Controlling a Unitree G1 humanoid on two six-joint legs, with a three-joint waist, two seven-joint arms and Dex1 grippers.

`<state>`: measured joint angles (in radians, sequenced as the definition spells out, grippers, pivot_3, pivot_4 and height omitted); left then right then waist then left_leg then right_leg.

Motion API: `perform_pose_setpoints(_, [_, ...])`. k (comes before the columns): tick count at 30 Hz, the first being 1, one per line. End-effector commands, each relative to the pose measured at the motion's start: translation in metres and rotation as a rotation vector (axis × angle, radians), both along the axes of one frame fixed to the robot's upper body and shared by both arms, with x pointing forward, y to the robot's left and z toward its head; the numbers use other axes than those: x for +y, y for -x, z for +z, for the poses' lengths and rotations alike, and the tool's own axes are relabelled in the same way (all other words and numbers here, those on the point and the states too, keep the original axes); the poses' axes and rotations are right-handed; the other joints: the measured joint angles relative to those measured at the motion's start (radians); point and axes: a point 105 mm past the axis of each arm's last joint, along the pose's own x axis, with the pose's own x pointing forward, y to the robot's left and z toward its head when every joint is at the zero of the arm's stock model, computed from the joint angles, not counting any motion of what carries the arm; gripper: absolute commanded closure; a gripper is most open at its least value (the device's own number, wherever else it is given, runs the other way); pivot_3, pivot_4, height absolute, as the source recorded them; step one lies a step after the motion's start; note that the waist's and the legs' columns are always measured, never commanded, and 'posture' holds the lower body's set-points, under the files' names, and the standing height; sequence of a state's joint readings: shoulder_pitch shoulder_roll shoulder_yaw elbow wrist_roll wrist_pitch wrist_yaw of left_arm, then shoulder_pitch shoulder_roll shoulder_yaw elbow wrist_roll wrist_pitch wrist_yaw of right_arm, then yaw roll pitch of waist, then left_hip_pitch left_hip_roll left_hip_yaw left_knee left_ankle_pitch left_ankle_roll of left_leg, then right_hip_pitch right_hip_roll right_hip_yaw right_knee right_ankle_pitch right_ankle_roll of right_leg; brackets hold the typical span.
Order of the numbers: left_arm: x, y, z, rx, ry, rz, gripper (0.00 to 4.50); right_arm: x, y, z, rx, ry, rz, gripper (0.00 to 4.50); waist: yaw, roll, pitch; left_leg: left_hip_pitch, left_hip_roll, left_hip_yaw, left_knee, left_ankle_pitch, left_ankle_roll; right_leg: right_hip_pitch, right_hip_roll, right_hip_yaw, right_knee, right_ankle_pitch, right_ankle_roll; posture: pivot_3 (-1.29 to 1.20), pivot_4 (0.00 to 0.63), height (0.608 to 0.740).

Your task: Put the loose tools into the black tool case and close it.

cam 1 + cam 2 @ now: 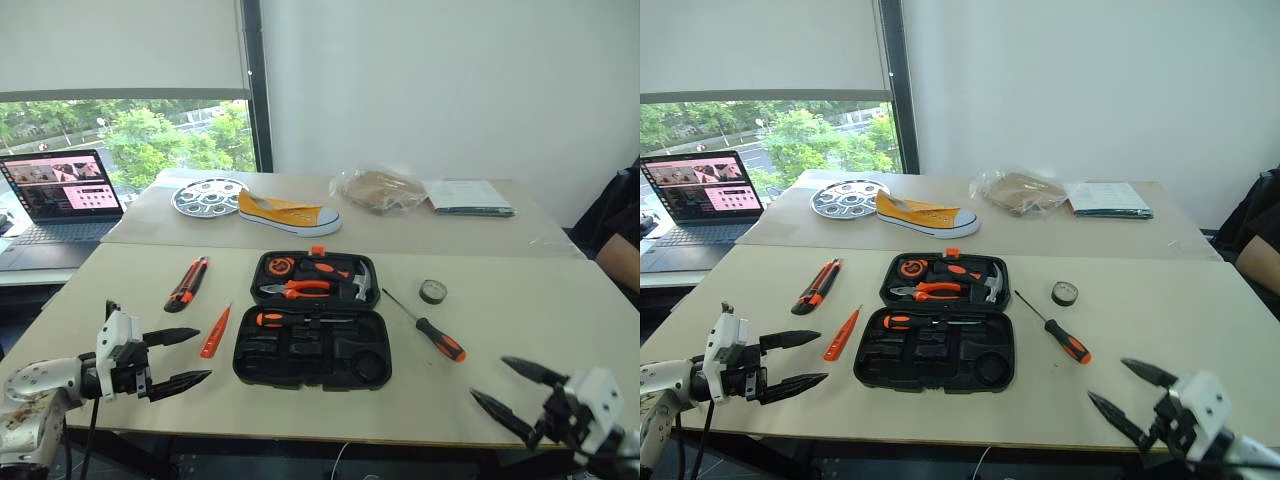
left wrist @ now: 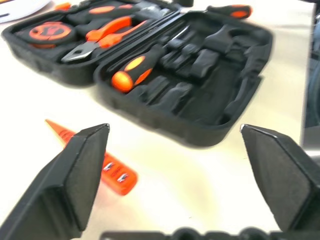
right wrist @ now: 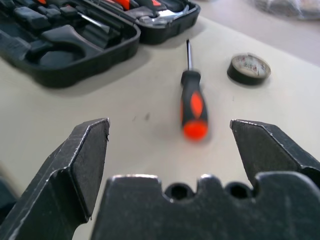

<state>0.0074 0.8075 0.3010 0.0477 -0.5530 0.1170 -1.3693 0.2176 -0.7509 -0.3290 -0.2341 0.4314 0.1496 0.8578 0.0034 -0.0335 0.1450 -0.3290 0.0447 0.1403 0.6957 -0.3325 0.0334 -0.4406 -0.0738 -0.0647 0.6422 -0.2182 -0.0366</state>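
Black fingers on the left gripper (image 1: 178, 358) and the right gripper (image 1: 508, 385) are spread wide and hold nothing, both hanging over the near edge of the table (image 1: 520, 340). I think the best next move is for the left gripper to go to the slim orange tool (image 1: 215, 331), which lies just left of the open black tool case (image 1: 312, 320) with its long side going near to far and its thin tip pointing away, and to pinch it across the middle. Further out, the long screwdriver (image 1: 425, 325) lies slanted right of the case, handle near and tip far, with the tape roll (image 1: 433, 291) past it and the utility knife (image 1: 187, 283) toward the left edge.
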Motion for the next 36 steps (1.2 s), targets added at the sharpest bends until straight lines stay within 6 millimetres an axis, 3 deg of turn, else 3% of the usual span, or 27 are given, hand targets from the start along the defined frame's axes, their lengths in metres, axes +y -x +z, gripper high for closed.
perform_pose_setpoints(1, [-0.01, 0.0, 0.011, -0.046, 0.007, -0.03, 0.07, 0.008, -0.026, -0.008, 0.13, 0.061, -0.004, 0.0, 0.0, 0.0, 0.0, 0.0, 0.0, 0.0, 0.0, 0.0, 0.0, 0.0, 0.001, 0.0, 0.0, 0.0, 0.0, 0.0, 0.15, 0.74])
perform_pose_setpoints(4, [-0.018, 0.0, 0.012, -0.056, 0.013, -0.046, 0.07, 0.013, -0.053, -0.018, 0.252, 0.097, -0.031, 0.0, 0.002, 0.0, 0.0, -0.004, 0.0, -0.001, -0.001, 0.001, -0.001, -0.003, 0.004, -0.002, -0.001, 0.002, -0.005, 0.0, 0.15, 0.74])
perform_pose_setpoints(7, [-0.023, 0.0, 0.013, -0.066, 0.013, -0.051, 0.07, 0.015, -0.066, -0.028, 0.316, 0.144, -0.038, 0.0, 0.007, 0.0, 0.0, -0.009, -0.001, 0.0, 0.0, 0.005, -0.009, -0.008, 0.007, -0.003, -0.001, 0.004, -0.008, 0.0, 0.15, 0.74])
perform_pose_setpoints(8, [-0.024, 0.0, 0.013, -0.07, 0.013, -0.053, 0.0, 0.016, -0.07, -0.027, 0.314, 0.152, -0.042, 0.52, 0.009, 0.0, 0.0, -0.01, -0.001, 0.0, 0.0, 0.005, -0.008, -0.009, 0.01, -0.003, -0.001, 0.003, -0.008, 0.0, 0.15, 0.74])
perform_pose_setpoints(10, [-0.025, 0.001, 0.015, -0.08, 0.012, -0.056, 0.0, 0.017, -0.074, -0.024, 0.305, 0.156, -0.048, 0.92, 0.006, 0.0, 0.0, -0.011, -0.001, 0.0, 0.0, 0.004, -0.008, -0.01, 0.01, -0.002, -0.002, 0.003, -0.007, 0.0, 0.15, 0.74])
perform_pose_setpoints(12, [-0.026, 0.002, 0.017, -0.087, 0.012, -0.058, 0.0, 0.017, -0.074, -0.02, 0.291, 0.149, -0.044, 1.66, 0.006, 0.0, 0.0, -0.013, -0.001, 0.0, 0.0, 0.004, -0.007, -0.011, 0.01, -0.002, -0.003, 0.003, -0.006, 0.0, 0.15, 0.74])
perform_pose_setpoints(15, [-0.027, 0.002, 0.02, -0.096, 0.02, -0.054, 0.0, 0.009, -0.066, -0.011, 0.259, 0.131, -0.054, 2.67, 0.01, 0.0, 0.0, -0.016, -0.001, 0.0, 0.0, 0.003, -0.006, -0.013, 0.01, -0.003, -0.004, 0.003, -0.005, 0.0, 0.15, 0.74])
perform_pose_setpoints(17, [-0.026, 0.001, 0.023, -0.106, 0.039, -0.038, 0.0, 0.011, -0.056, 0.004, 0.186, 0.078, -0.009, 3.41, 0.013, 0.0, 0.0, -0.018, -0.001, 0.0, 0.001, 0.003, -0.006, -0.014, 0.009, -0.004, -0.004, 0.003, -0.005, 0.0, 0.15, 0.74])
perform_pose_setpoints(22, [-0.024, 0.002, 0.025, -0.103, 0.06, -0.014, 0.0, 0.026, -0.037, 0.038, 0.063, 0.042, 0.149, 3.51, -0.001, 0.0, 0.0, -0.018, -0.001, 0.001, 0.002, 0.004, -0.007, -0.016, 0.01, -0.003, -0.002, 0.003, -0.004, 0.0, 0.15, 0.74])
perform_pose_setpoints(24, [-0.022, 0.003, 0.025, -0.1, 0.062, -0.002, 0.0, 0.042, -0.037, 0.054, 0.017, 0.035, 0.24, 3.51, -0.011, 0.0, 0.0, -0.016, -0.001, 0.002, 0.002, 0.004, -0.008, -0.015, 0.011, -0.002, -0.002, 0.003, -0.004, 0.0, 0.15, 0.74])
perform_pose_setpoints(27, [-0.016, 0.005, 0.019, -0.083, 0.057, 0.016, 0.0, 0.084, -0.04, 0.07, 0.003, 0.035, 0.443, 3.51, -0.026, -0.001, 0.001, -0.014, 0.0, 0.002, 0.001, 0.005, -0.009, -0.015, 0.013, 0.0, -0.001, 0.002, -0.002, 0.0, 0.15, 0.74])
perform_pose_setpoints(32, [-0.016, 0.009, 0.009, -0.057, 0.055, 0.029, 0.0, 0.148, -0.056, 0.061, 0.084, 0.156, 0.627, 3.51, -0.022, -0.001, 0.001, -0.01, 0.004, 0.002, 0.0, 0.005, -0.01, -0.015, 0.014, 0.001, 0.001, 0.003, -0.006, 0.0, 0.15, 0.74])
perform_pose_setpoints(34, [-0.017, 0.011, 0.005, -0.05, 0.047, 0.028, 0.0, 0.174, -0.064, 0.054, 0.12, 0.193, 0.666, 3.51, -0.017, -0.001, 0.001, -0.01, 0.005, 0.002, -0.001, 0.007, -0.012, -0.016, 0.015, 0.0, 0.003, 0.007, -0.015, 0.0, 0.15, 0.74])
perform_pose_setpoints(36, [-0.017, 0.012, 0.004, -0.049, 0.045, 0.031, 0.0, 0.188, -0.069, 0.043, 0.151, 0.268, 0.685, 3.51, -0.014, -0.001, 0.001, -0.011, 0.004, 0.003, -0.001, 0.01, -0.017, -0.017, 0.016, 0.0, 0.004, 0.007, -0.016, 0.0, 0.15, 0.74])
